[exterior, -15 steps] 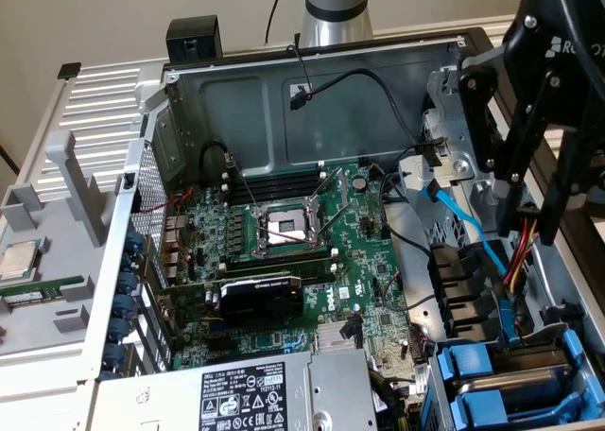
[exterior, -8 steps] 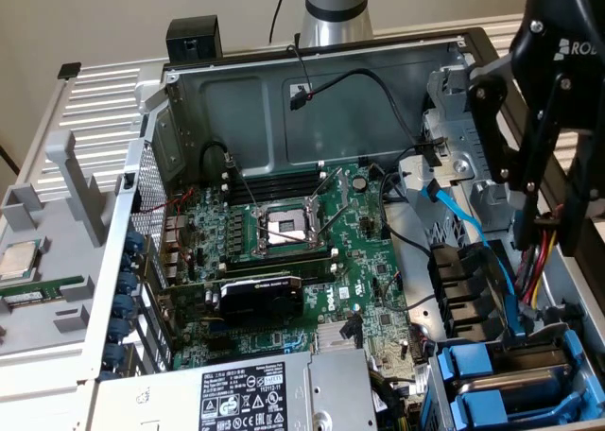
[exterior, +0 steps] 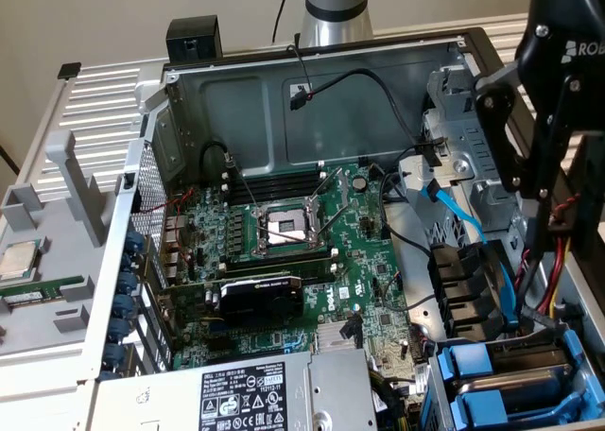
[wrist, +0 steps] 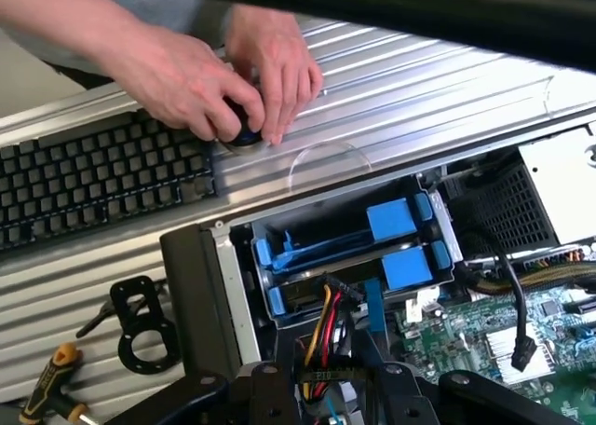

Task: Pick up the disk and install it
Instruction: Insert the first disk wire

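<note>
Pincer (exterior: 548, 214) hangs above blue-framed disk (exterior: 515, 355) lying in the drive bay (exterior: 428, 393)

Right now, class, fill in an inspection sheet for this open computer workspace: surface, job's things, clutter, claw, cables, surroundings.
Surface: ribbed grey table carrying an open PC case.
Job's things: two blue carriers sit side by side in the drive bay.
Clutter: screwdriver, black bracket and keyboard on the table; CPU chip at the exterior view's left.
Claw: claw hangs over the bay, at the wire bundle.
Cables: yellow-red-black wire bundle by the bay; blue cable inside the case.
Surroundings: a person's hands on a dark knob beside the keyboard.
</note>
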`<state>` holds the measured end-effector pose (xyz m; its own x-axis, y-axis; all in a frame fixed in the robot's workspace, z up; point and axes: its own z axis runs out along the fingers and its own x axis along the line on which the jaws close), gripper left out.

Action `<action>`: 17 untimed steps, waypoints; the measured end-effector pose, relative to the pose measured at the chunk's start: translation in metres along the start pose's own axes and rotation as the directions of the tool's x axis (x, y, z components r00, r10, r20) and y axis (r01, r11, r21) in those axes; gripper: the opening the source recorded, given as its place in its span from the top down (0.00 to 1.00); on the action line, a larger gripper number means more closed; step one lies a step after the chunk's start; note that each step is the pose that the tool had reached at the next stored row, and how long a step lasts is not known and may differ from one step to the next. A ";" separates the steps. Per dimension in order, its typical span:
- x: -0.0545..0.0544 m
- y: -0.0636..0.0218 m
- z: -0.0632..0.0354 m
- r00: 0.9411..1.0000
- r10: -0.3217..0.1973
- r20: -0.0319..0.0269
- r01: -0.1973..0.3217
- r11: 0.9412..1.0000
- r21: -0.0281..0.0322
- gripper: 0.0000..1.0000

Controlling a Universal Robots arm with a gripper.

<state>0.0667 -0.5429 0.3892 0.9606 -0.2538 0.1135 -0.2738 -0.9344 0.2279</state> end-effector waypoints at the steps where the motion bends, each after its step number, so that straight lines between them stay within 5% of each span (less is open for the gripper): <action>1: 0.000 -0.0002 0.0004 1.000 -0.013 -0.005 0.013 1.000 0.002 0.65; 6: -0.001 -0.0016 0.0015 0.996 -0.085 -0.024 0.085 0.996 0.008 0.65; 8: -0.001 -0.0025 0.0013 0.994 -0.103 -0.029 0.103 0.995 0.006 0.65; 10: -0.001 -0.0037 0.0010 0.993 -0.116 -0.033 0.116 0.993 -0.001 0.65; 17: -0.003 -0.0076 0.0002 0.985 -0.163 -0.050 0.161 0.986 -0.041 0.65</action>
<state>0.0656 -0.5350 0.3869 0.9887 -0.0855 0.1232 -0.1175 -0.9521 0.2822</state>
